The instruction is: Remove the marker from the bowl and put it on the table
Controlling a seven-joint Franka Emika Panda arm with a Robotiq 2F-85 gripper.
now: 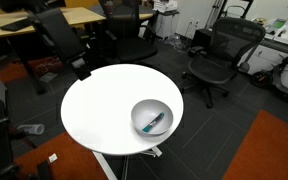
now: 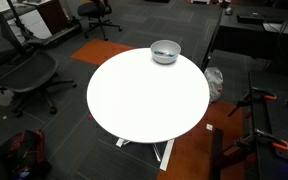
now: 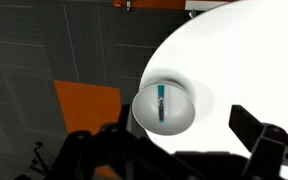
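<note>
claw [image 3: 177,128] is hanging wide open, holding nothing | marker [image 3: 161,103] is lying inside the bowl [image 3: 144,118], near the counter [image 3: 244,60] edge | I am guessing it is light, stiff and a bit slippery, so pinching its middle is looking best | far off, the marker is still showing inside the bowl [image 2: 165,56] in an exterior view

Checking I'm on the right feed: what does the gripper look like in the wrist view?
The gripper is matte black and angular, lying in shadow along the picture's lower edge. One side shows skeletal, linkage-like parts, and the other shows chunky slab-shaped jaws. No markings, labels or coloured cables are readable.
</note>
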